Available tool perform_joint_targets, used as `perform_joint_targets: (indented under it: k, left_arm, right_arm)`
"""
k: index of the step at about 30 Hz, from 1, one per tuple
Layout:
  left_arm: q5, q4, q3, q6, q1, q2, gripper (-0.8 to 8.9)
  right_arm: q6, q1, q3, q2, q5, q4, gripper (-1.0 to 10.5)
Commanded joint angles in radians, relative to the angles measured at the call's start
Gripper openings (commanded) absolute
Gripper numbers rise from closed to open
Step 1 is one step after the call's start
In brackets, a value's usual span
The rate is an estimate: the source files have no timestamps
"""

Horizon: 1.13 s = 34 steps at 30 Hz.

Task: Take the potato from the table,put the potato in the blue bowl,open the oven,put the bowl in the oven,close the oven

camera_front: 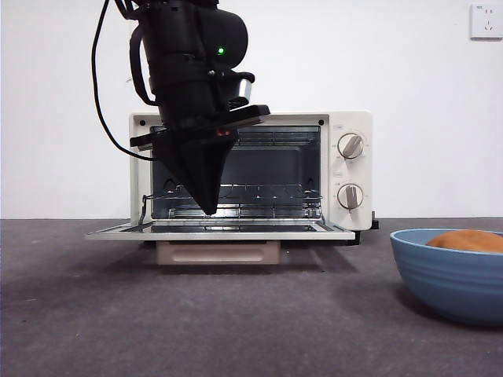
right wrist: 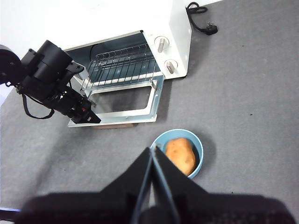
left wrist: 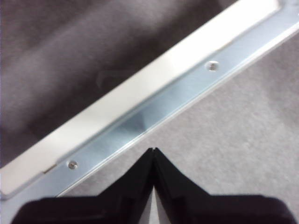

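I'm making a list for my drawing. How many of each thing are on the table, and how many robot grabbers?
Oven: 1
Blue bowl: 1
Potato: 1
Grippers: 2, left gripper and right gripper
Total: 5

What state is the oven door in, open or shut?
Open. The oven has its door folded down flat, baring the wire rack; the left gripper hangs over the door.

Orange-brown potato inside blue bowl on table, near cream oven, door down.
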Motion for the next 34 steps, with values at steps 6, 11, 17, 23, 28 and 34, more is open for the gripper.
perform_joint_targets:
  k: [6,11,17,23,28,34]
  left_arm:
    - [-0.002,-0.025,0.001,0.005,-0.028,-0.081,-0.06]
    - [-0.003,-0.048,0.001,0.005,-0.042,-0.248,-0.06]
    - [-0.003,-0.053,0.001,0.004,-0.048,-0.478,-0.06]
    - [-0.004,-0.106,0.001,0.004,-0.051,-0.666,-0.06]
    - [-0.029,-0.2,0.001,0.023,-0.05,-0.776,-0.06]
    - [-0.092,-0.3,0.0,0.046,-0.05,-0.886,-0.06]
  right_arm:
    - [-0.004,0.001,0.001,-0.002,0.003,-0.021,0.0]
    - [-0.033,0.001,-0.009,-0.001,-0.003,-0.022,0.0]
    - [-0.122,0.001,-0.017,0.008,-0.053,-0.022,-0.1]
    - [-0.072,0.001,-0.033,0.086,-0.05,-0.023,-0.1]
    - [-0.072,0.001,-0.082,0.202,-0.093,-0.023,0.0]
    - [-0.075,0.0,-0.201,0.36,-0.071,-0.022,2.3]
